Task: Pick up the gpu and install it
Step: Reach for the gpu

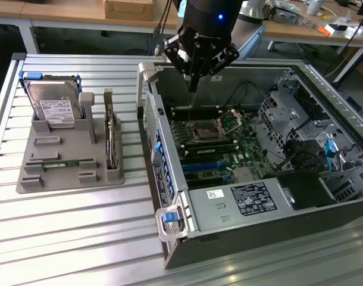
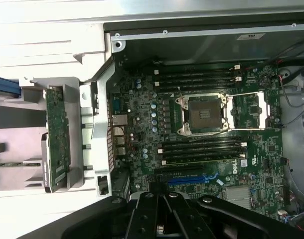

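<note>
You've got one slatted metal table [image 1: 80, 238], one open computer case [image 1: 259, 238] on the exterior view's right, and one grey holder [image 1: 56, 173] on its left. The holder carries three parts, one of each:
- One hard drive [image 1: 53, 107], standing at the far end.
- One gpu [image 1: 112, 140], on edge in the slot nearest the case.
- One memory stick [image 1: 59, 162], standing on its long edge in a groove near the front.

Inside the case there's one motherboard [image 1: 217, 155] with one bare CPU socket [image 1: 206, 128].

Room to move:
- The case is open on top and walled on all sides.
- Its rear wall stands between the gpu and the board.
- The holder sits just beside that wall, with bare slats around its other sides.
- Drive cages and cables crowd the case's end on the exterior view's right. The space above the board is free.

The arm comes in from the far side. Its gripper [image 1: 193, 83] points straight down above the case, over the board's far part near the socket. The fingers are pressed together with nothing between them.

The gpu sits untouched in the holder, well apart from the gripper. The wrist view shows its green board [image 2: 57, 139] edge-up beside the case wall.
</note>
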